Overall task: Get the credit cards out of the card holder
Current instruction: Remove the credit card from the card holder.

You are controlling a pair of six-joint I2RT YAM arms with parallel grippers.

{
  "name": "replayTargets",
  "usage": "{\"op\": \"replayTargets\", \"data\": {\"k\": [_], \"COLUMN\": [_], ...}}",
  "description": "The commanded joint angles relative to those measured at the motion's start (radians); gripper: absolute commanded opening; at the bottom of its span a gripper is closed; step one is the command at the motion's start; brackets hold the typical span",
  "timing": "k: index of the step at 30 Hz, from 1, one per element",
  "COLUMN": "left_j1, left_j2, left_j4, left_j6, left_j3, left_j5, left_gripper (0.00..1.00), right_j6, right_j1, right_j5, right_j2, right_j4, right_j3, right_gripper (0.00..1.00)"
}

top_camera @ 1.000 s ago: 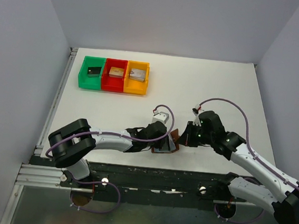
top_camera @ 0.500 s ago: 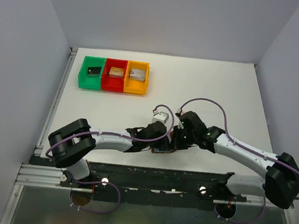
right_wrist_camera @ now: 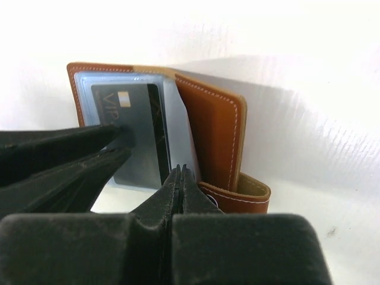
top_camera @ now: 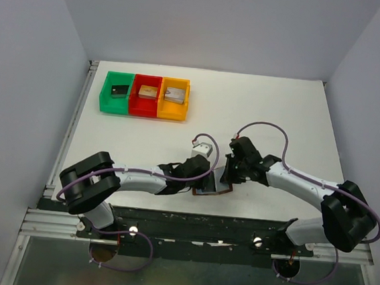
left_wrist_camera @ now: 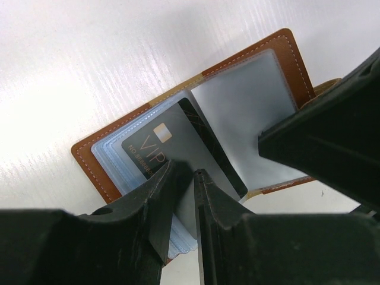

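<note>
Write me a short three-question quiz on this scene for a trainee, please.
1. True or false: the wallet on the table is open.
2. What colour is the card showing inside it? A gold, B black, C red.
3. In one word: are the right arm's fingers open or shut?
Key: 1 true; 2 B; 3 shut.
</note>
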Motion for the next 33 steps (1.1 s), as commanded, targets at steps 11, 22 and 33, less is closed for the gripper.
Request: {"op": "replayTargets", "data": {"k": [11, 22, 33], "left_j1": [0.006, 0.016, 0.029], "left_j2": [-0.013, -0.096, -0.197], "left_j4": [-0.058, -0.056, -0.078], "left_j6": [0.022, 0.041, 0.056], "left_j3": [-0.056, -0.061, -0.062], "left_j5": [-0.018, -0.007, -0.015], "left_gripper": [0.35, 0.4, 0.48], "right_j6": [0.035, 0.045, 0.04], "right_j1": [-0.079, -0.081, -0.079], "right_j5": [-0.05, -0.06, -0.059], "right_j2": [0.072, 0.018, -0.074], "right_j4": [0.123, 0.132, 0.077], "right_j3": [-0.114, -0.149, -0.14], "right_gripper": [0.0, 0.0, 0.05]}}
